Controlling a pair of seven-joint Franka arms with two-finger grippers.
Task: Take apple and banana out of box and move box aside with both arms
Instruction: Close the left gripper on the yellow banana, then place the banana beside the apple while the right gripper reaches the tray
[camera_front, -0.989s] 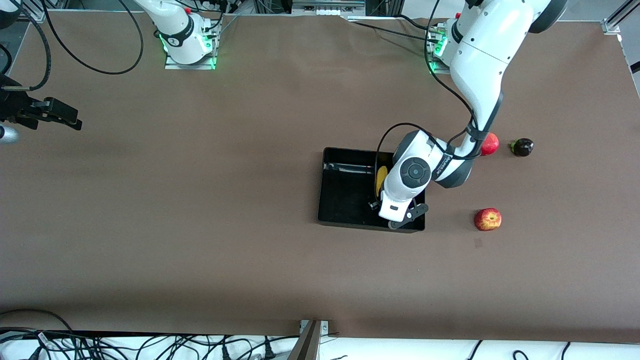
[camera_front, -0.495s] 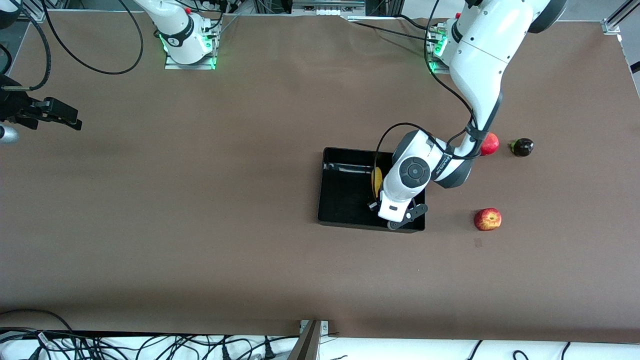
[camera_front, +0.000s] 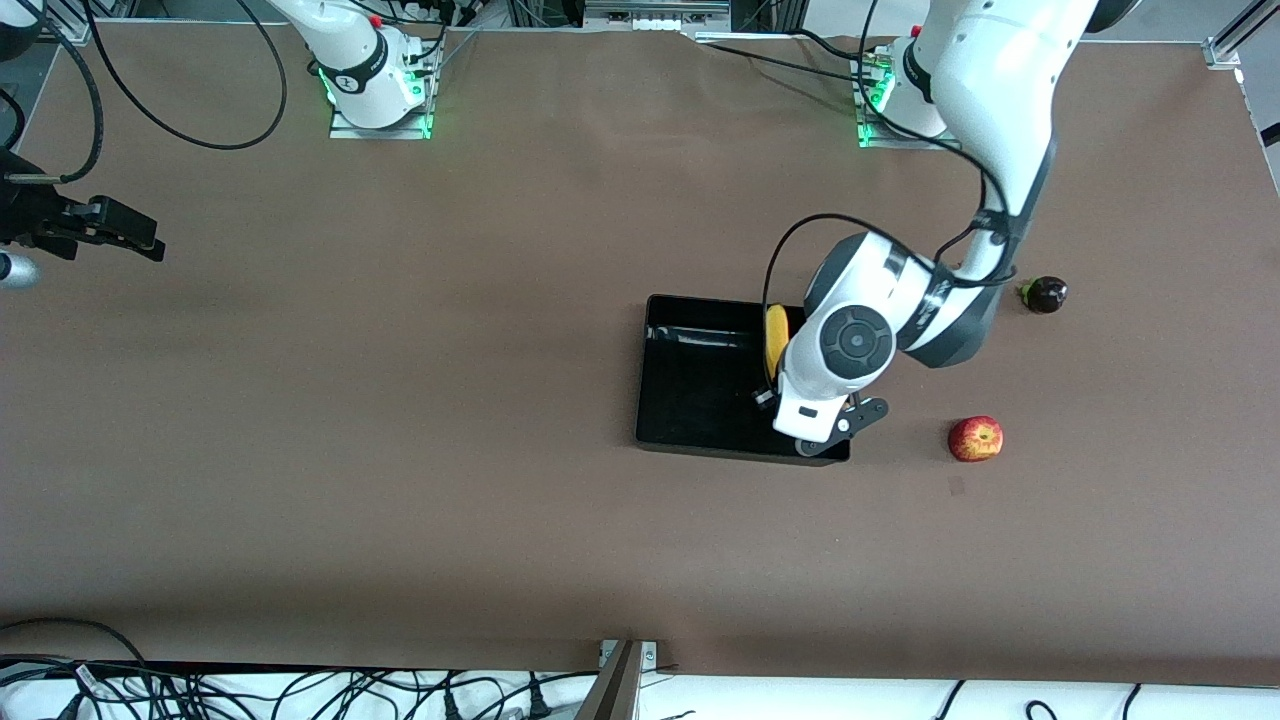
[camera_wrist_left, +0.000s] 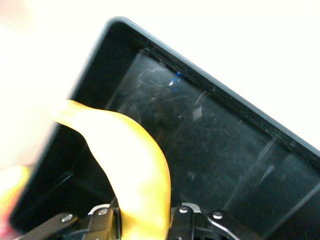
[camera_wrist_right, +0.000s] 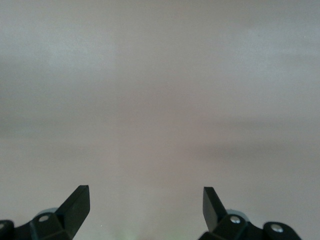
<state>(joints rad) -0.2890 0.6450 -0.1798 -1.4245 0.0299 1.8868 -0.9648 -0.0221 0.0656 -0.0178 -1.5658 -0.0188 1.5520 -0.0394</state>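
Note:
The black box (camera_front: 690, 395) lies mid-table. My left gripper (camera_wrist_left: 145, 227) is shut on the yellow banana (camera_wrist_left: 135, 165) and holds it over the end of the box (camera_wrist_left: 215, 150) that is toward the left arm's end of the table. In the front view the banana (camera_front: 776, 338) shows beside the wrist, which hides the fingers. The red-yellow apple (camera_front: 976, 438) sits on the table beside the box, toward the left arm's end. My right gripper (camera_wrist_right: 145, 205) is open and empty over bare table; in the front view it (camera_front: 105, 228) waits at the right arm's end.
A small dark round fruit (camera_front: 1044, 294) lies farther from the front camera than the apple. Cables run along the table's front edge (camera_front: 300, 690). The left arm's forearm (camera_front: 1000, 150) spans the table between its base and the box.
The left arm has risen with the banana in it. Its elbow now hides the red fruit beside the dark one. The right arm has not moved.

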